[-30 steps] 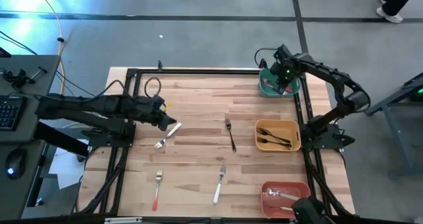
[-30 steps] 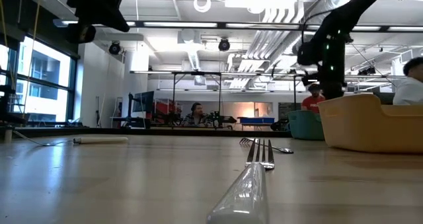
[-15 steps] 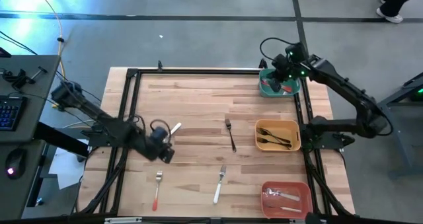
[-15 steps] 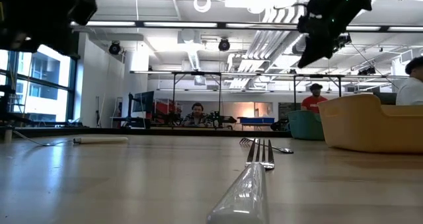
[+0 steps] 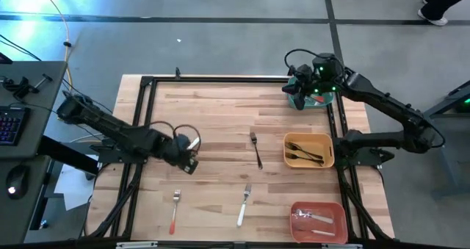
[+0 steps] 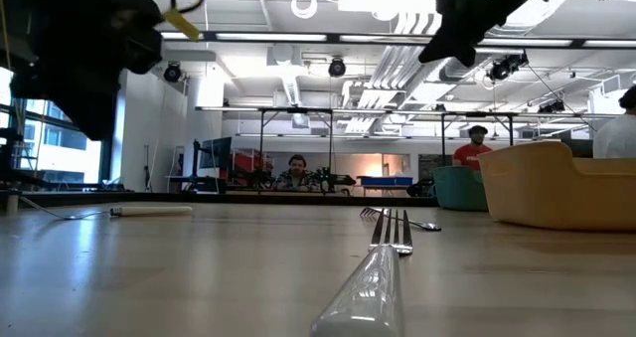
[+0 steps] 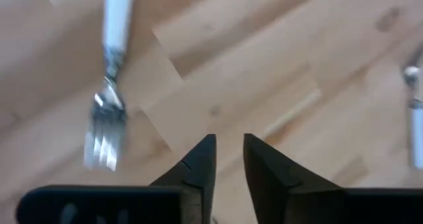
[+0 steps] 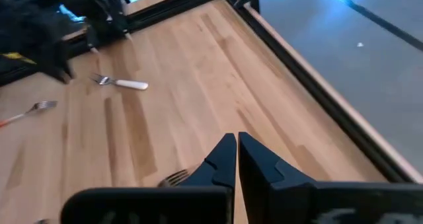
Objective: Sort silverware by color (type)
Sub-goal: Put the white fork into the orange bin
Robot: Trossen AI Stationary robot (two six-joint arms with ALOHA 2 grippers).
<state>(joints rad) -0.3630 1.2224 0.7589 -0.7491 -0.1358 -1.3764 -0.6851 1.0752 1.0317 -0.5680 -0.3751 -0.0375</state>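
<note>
Four pieces of silverware lie flat on the wooden table [image 5: 220,109]: a white-handled fork [image 7: 109,72] by my left gripper, a black-handled fork [image 5: 255,150] in the middle, a second white-handled fork [image 5: 243,205] and a red-handled fork [image 5: 175,211] near the front. My left gripper [image 7: 229,145] points steeply down above bare wood beside the first fork's head, open by a narrow gap, with nothing between its fingers. From above, my left gripper [image 5: 187,157] hides most of that fork. My right gripper [image 8: 236,141] is shut and empty, high beside the teal bin [image 5: 314,98].
A yellow bin [image 5: 308,150] with black-handled forks stands at the table's right edge. A red bin [image 5: 317,219] with forks is at the near right corner. A black frame [image 5: 220,78] runs round the table. People show in the room behind.
My left gripper has swung toward the table's near edge, sunk and tipped steeply down over the white-handled fork, which lies where it was. My right gripper has risen from above the teal bin and tipped up toward level, pointing toward the table's left.
</note>
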